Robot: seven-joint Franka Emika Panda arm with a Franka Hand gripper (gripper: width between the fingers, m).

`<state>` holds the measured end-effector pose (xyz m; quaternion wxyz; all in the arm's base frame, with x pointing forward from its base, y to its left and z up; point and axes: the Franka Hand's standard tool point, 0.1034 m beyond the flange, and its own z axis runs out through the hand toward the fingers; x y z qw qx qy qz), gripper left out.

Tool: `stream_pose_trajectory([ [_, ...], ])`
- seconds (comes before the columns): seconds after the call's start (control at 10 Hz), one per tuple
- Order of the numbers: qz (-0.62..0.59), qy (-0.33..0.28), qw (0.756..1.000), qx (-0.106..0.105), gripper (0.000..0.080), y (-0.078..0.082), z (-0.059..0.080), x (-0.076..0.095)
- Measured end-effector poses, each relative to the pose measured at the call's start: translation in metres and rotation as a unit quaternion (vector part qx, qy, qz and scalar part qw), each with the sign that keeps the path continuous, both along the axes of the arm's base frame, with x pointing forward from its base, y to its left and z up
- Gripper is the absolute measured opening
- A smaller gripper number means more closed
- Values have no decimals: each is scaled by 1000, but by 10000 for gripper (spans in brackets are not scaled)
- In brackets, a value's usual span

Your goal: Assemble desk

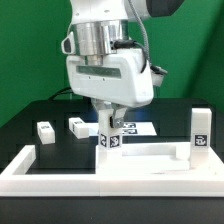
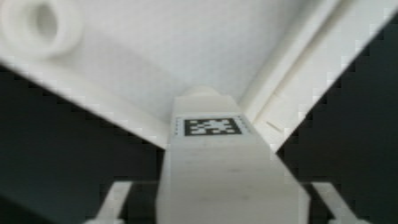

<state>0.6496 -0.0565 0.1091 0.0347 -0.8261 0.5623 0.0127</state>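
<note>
My gripper (image 1: 111, 124) reaches straight down and is shut on an upright white desk leg (image 1: 112, 137) with a tag on its face. The leg stands at the near-left corner of the white desk top (image 1: 150, 153), which lies flat against the border wall. In the wrist view the leg (image 2: 221, 165) runs between my fingers (image 2: 118, 200), with its tag facing the camera. The desk top (image 2: 169, 65), its raised rim (image 2: 302, 70) and a round hole (image 2: 39, 30) lie behind it. A second leg (image 1: 200, 131) stands upright at the desk top's right end.
Two loose legs (image 1: 45, 131) (image 1: 77, 125) lie on the black table at the exterior view's left. The marker board (image 1: 142, 127) lies behind my gripper. The long low white border wall (image 1: 60, 170) runs along the front and turns back at the left.
</note>
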Motion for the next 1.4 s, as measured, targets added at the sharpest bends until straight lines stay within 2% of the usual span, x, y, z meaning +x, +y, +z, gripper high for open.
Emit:
stream_pose_trajectory([
  [0.2, -184, -3, 982, 32, 293, 3, 0, 2],
  [0.4, -295, -8, 953, 64, 293, 4, -1, 4],
  [0.6, -324, -6, 944, 65, 293, 5, -1, 4],
  [0.7, -313, -7, 947, 65, 293, 5, -1, 4],
  [0.8, -305, -8, 950, 64, 477, 5, -2, 4],
  [0.9, -186, -19, 981, 45, 595, 5, -3, 3],
  [1.0, -104, -26, 993, 38, 595, 8, -3, 3],
  [1.1, -113, -27, 992, 42, 640, 7, -3, 3],
  [1.3, -32, -35, 998, 36, 648, 7, -3, 3],
  [1.4, 52, -42, 997, 28, 648, 4, -3, 2],
])
